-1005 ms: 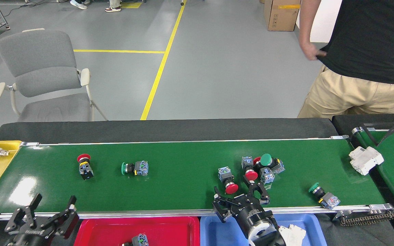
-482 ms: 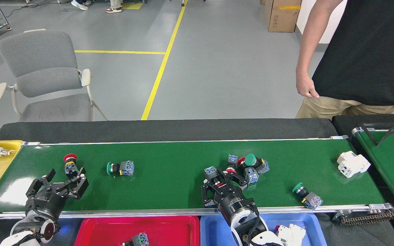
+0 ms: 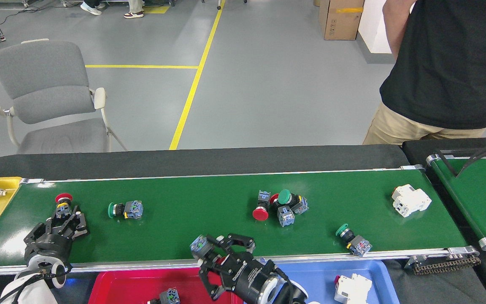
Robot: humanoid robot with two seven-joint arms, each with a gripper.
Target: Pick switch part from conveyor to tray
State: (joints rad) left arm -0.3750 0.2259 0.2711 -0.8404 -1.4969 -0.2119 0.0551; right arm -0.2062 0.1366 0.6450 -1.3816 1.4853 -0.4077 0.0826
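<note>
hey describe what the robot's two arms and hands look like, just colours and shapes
Both hands are black, angular metal claws with linked, skeletal fingers. The left hand sits on a black cylindrical wrist ending in a silver ring, then a white arm shell. The right hand has a thicker black wrist with small white lettering, a silver-white ring, and a thin black cable beside it.

Light: bright, even, cast from overhead.
Glare: white patches are seen on the glossy conveyor (image 3: 226, 211) at its left end.
Shadows: soft, short.
Focus: mostly sharp, the moving right hand slightly blurred.
</note>
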